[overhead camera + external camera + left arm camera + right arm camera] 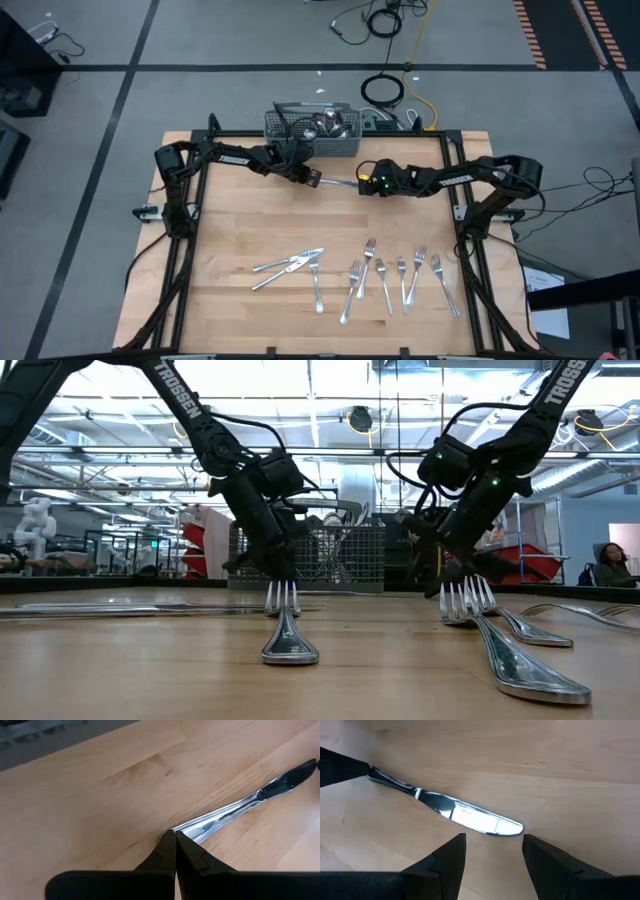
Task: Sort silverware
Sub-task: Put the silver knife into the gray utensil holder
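A silver table knife [338,182] lies flat on the wooden table [240,230] just in front of the far-edge basket, its handle toward the left and its blade [470,816] toward the right. My left gripper [314,178] is shut, with its tips at the handle's end. My right gripper [494,842] is open and slants down at the blade's rounded tip [516,827]. Its two fingers stand apart just short of that tip and touch nothing. My left gripper's shut fingertips [170,840] meet the knife at the very end of its handle [186,827], slanting down from the table's left and in line with the knife. Nothing shows between the fingers, so they seem to press on that end. The knife lies flat on the wood.
A grey wire-mesh basket [310,128] holding more silverware stands at the far edge, behind the grippers. Several forks [400,275] lie side by side near the front right. A small heap of silverware [292,265] lies front centre. Bare wood lies between these and the grippers.
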You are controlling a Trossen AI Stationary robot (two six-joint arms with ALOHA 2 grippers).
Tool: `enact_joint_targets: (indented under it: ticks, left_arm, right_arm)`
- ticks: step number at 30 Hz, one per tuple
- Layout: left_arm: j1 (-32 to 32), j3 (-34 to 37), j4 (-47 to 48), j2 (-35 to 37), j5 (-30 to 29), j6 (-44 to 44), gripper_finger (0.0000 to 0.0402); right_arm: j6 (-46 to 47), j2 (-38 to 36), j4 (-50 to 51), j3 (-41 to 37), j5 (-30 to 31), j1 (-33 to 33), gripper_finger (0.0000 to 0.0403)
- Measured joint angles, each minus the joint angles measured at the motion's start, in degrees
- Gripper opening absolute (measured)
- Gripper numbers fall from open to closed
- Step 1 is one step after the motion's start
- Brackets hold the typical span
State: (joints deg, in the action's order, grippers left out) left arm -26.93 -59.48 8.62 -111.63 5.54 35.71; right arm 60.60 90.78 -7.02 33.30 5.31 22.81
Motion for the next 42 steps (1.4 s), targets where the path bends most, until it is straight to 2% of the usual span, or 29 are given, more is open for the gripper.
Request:
enact_joint_targets:
  ticks: [16,22,32,42]
  left_arm:
    - [0.0,0.0,0.0,0.0,-0.3,0.0,0.0001]
    - [0.0,0.0,0.0,0.0,-0.3,0.0,0.0001]
    - [0.0,0.0,0.1,0.0,0.0,0.0,0.0001]
    - [0.0,0.0,0.1,0.0,0.0,0.0,0.0001]
  right_arm:
    - [-1.2,2.2,-3.5,0.1,0.0,1.6,0.0189]
    - [-0.4,2.1,2.9,0.4,-1.6,3.2,0.0189]
    - [-2.7,2.1,2.4,0.2,-10.4,9.4,0.0189]
    - [-4.5,2.1,2.9,0.2,-10.4,10.8,0.0189]
